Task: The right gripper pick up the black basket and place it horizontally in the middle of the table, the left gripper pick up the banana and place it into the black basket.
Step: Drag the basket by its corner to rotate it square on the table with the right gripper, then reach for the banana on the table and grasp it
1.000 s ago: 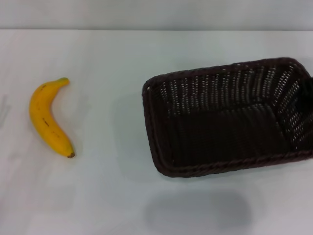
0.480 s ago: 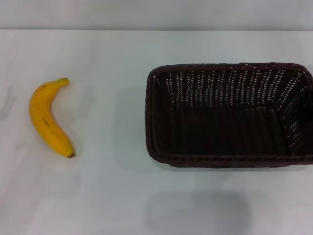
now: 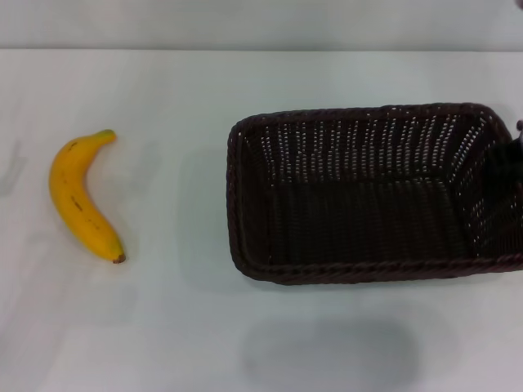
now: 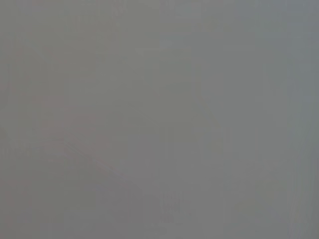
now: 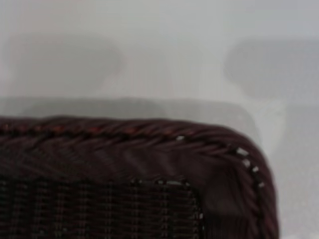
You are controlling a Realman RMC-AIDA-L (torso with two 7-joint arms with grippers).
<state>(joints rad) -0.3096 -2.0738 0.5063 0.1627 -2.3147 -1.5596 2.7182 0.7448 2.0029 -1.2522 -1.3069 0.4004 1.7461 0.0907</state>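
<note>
The black basket (image 3: 351, 273) is over the right half of the white table (image 3: 163, 327), its long side running left to right, its open top up. My right gripper (image 3: 511, 175) shows only as a dark shape at the basket's right end, at the view's edge, and holds that end. The right wrist view shows a corner of the basket's braided rim (image 5: 149, 133) close up, with white table beyond. The banana (image 3: 80, 200) lies alone at the left of the table, stem away from me. My left gripper is out of view; the left wrist view shows only plain grey.
The table's far edge (image 3: 261, 49) runs across the top of the head view. A soft shadow (image 3: 327, 351) lies on the table in front of the basket. A wide bare strip of table separates banana and basket.
The basket has turned from skewed to square with the table edge and has shifted a little to the left. The banana has not moved.
</note>
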